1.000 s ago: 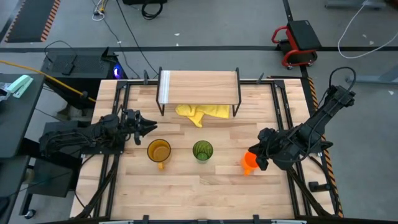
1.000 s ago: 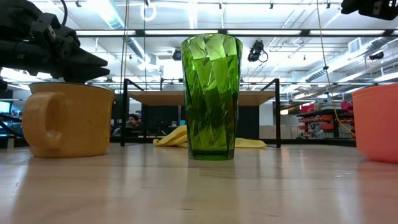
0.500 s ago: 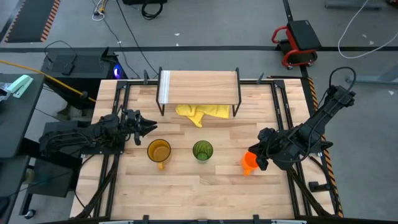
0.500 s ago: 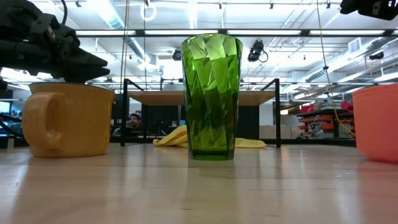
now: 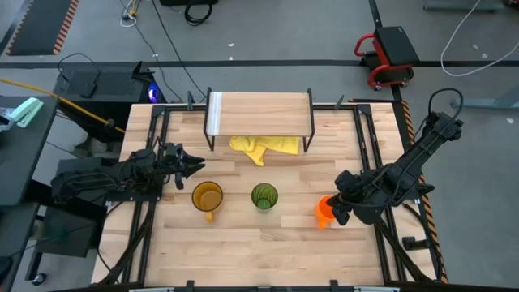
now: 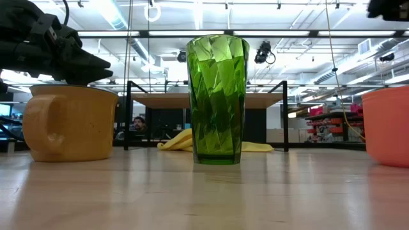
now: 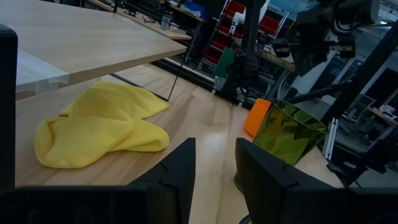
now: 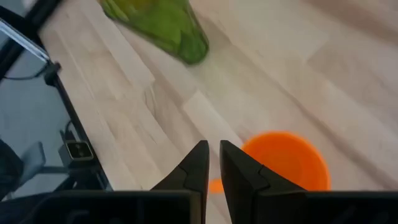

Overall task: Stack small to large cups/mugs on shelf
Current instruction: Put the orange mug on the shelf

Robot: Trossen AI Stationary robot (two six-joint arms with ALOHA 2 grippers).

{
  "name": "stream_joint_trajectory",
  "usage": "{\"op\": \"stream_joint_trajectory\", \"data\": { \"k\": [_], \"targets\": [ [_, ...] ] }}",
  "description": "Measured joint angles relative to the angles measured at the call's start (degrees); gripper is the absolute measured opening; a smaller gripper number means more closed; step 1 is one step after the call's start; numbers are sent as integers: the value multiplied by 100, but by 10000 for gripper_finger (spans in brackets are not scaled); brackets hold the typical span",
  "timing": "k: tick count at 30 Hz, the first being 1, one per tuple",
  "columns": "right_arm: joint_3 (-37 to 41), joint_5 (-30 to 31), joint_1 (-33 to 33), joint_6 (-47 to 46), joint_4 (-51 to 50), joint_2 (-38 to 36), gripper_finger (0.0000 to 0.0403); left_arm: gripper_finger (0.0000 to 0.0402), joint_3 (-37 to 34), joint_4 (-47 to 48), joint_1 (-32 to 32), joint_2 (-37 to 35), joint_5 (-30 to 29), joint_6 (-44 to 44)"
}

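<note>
The small orange mug [image 5: 323,212] stands on the table at the right, and also shows in the right wrist view [image 8: 287,165]. My right gripper [image 8: 213,154] is shut and hovers right beside it, on its right side in the high view [image 5: 332,209]. The green tumbler [image 5: 263,196] stands upright mid-table. The amber mug [image 5: 207,197] stands to its left. My left gripper [image 5: 196,165] hangs slightly open above and just beyond the amber mug [image 6: 70,121]. The wooden shelf [image 5: 259,113] stands on its black legs at the far side, with nothing on it. My right gripper's shut fingers [image 8: 200,163] point down next to the orange mug's rim [image 8: 255,149]. A small orange patch [image 8: 214,185] shows below the fingertips. I cannot tell whether the fingers touch the mug. The mug stands upright on the table.
A crumpled yellow cloth [image 5: 263,147] lies under the shelf, between its legs [image 5: 212,138]. Black frame rails [image 5: 154,138] run along the table's left and right sides. A person [image 6: 135,122] shows far behind the table in the low view.
My right gripper has shifted a little toward the table's near edge, staying shut beside the orange mug. My left gripper and the cups have kept still.
</note>
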State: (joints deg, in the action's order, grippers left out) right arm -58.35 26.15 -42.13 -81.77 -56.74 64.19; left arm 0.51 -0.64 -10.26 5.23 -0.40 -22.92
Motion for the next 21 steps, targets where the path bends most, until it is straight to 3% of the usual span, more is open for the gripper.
{"op": "stream_joint_trajectory", "data": {
  "k": [9,21],
  "targets": [
    [2,-685,0,-881,-1065,318,54,119,0,0,1,0,2,4],
    [2,-998,21,-1631,-1424,970,112,117,0,2,1,0,1,81]
  ]
}}
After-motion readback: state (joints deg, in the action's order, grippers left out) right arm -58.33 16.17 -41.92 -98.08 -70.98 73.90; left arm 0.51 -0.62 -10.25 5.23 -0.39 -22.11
